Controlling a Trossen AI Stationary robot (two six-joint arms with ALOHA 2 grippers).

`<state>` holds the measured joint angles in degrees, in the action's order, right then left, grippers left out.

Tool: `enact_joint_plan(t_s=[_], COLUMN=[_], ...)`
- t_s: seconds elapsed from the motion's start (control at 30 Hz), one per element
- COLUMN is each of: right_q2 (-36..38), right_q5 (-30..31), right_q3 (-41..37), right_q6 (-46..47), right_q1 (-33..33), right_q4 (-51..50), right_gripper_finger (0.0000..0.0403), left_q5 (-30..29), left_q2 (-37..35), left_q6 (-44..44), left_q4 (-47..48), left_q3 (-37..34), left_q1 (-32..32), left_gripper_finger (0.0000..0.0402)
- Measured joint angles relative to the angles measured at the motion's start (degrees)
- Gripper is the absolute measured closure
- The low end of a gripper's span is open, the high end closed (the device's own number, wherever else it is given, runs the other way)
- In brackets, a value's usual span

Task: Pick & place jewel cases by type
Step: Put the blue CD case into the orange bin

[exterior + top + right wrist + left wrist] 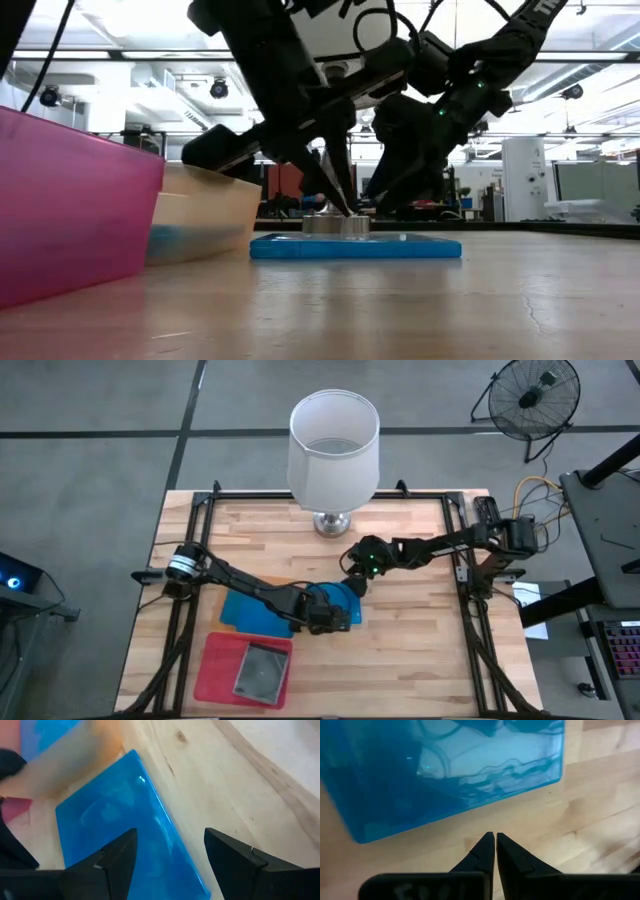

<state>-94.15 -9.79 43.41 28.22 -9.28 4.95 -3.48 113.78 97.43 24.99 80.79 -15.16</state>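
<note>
Wood-plank table (420, 620) — lamp (333, 450), fan (527, 398) beyond, perhaps workshop.

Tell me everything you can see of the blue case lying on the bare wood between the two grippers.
The blue case is a thin, square, glossy, translucent blue plastic case. It lies flat and closed on the wooden table, beside the orange tray. The left gripper, shut, has its tips at the table just off one edge; whether it touches the case cannot be told. The right gripper hangs open above the case.
</note>
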Motion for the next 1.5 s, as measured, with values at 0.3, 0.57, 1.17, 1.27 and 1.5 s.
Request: enact_joint_plan(t_s=[0.3,0.57,1.17,1.27,1.5], right_q2=[-2.40,-2.47,-6.59,-6.73,-5.82], right_q5=[-1.94,-2.27,-5.50,-5.32,-4.93], right_q3=[0.01,0.01,0.00,-0.08,-0.03], right_q6=[-0.87,-1.65,0.20,1.44,4.70], right_q1=[0.00,-0.02,1.68,2.87,5.27], right_q4=[1.71,2.42,3.14,2.70,-1.21], right_gripper_finger=[0.0179,0.0179,0.0179,0.0179,0.0179], left_q5=[1.46,1.51,1.63,2.09,2.42], left_q2=[-0.04,-0.07,0.39,0.39,0.39], left_q6=[0.31,-0.30,-1.73,-1.90,-2.80], left_q4=[4.39,7.04,11.05,11.17,11.66], left_q3=[-0.46,-0.46,-0.48,-0.47,-0.48], left_q1=[-0.28,-0.28,0.81,0.81,0.93], left_gripper_finger=[0.0401,0.0401,0.0402,0.0402,0.0402])
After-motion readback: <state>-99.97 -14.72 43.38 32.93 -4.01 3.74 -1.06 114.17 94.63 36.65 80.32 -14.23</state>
